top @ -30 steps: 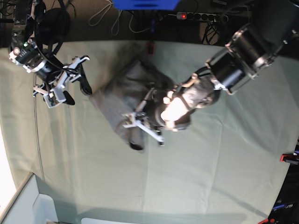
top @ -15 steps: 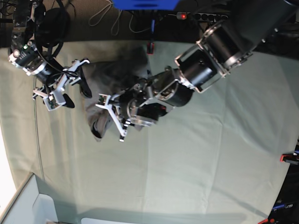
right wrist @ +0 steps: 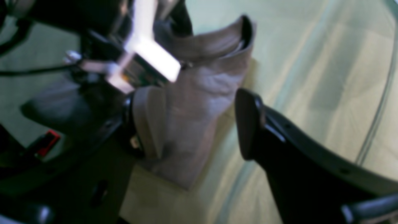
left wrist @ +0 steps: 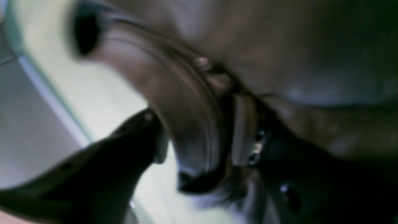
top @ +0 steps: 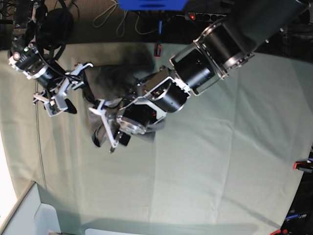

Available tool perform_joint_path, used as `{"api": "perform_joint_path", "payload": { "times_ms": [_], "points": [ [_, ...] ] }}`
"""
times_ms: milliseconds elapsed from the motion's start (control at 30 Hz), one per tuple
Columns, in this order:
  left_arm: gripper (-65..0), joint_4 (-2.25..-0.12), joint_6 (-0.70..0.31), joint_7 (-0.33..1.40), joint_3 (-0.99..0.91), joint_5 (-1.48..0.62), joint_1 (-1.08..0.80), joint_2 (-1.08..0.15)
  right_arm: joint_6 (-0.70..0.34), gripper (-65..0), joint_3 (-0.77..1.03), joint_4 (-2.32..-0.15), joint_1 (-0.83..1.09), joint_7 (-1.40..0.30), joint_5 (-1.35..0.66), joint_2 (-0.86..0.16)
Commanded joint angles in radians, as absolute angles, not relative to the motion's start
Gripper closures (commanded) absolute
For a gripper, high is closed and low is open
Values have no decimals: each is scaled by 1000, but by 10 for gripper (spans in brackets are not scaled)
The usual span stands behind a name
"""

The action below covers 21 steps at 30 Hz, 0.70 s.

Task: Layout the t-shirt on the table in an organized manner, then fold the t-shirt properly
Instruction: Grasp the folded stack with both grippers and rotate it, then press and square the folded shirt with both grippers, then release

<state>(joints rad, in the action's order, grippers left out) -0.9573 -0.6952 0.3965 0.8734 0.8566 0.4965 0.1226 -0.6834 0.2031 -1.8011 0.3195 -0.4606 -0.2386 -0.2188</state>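
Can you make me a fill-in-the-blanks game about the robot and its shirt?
1. The t-shirt is the colour ____.
2. It lies bunched up on a table covered by a pale ____ cloth.
3. The right gripper has its fingers spread ____, with nothing between them.
4. The arm reaching across the shirt ends in the ____ gripper.

Missing words: grey; green; open; left
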Motion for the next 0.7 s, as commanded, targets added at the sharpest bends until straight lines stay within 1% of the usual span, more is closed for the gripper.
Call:
{"api": "perform_joint_path", "payload": {
  "times_ms": [0, 100, 167, 267, 333, 467, 667],
  "points": [
    [-336, -995, -679, 397, 871, 852, 527, 140, -698, -367, 205, -1817, 315, -437, -255, -226],
    [-396, -1029, -687, 397, 871, 857, 527, 140, -698, -367, 206, -1817, 318, -437, -255, -226],
    [-417, -1047, -687, 397, 869, 854, 527, 116, -698, -367, 206, -1817, 321, -437, -255, -226],
    [-419, -1101, -687, 397, 863, 852, 526, 84, -698, -367, 208, -1817, 323, -437, -255, -226],
    [-419, -1144, -687, 397, 816, 852, 521, 64, -698, -366, 208, -1817, 325, -437, -255, -226],
    [-419, -1221, -687, 397, 682, 852, 483, 56, -698, -366, 208, -1817, 340, -437, -255, -223],
    [-419, -1303, -687, 390, 383, 851, 383, 64, -698, -365, 171, -1819, 348, -437, -255, -203]
  ]
}}
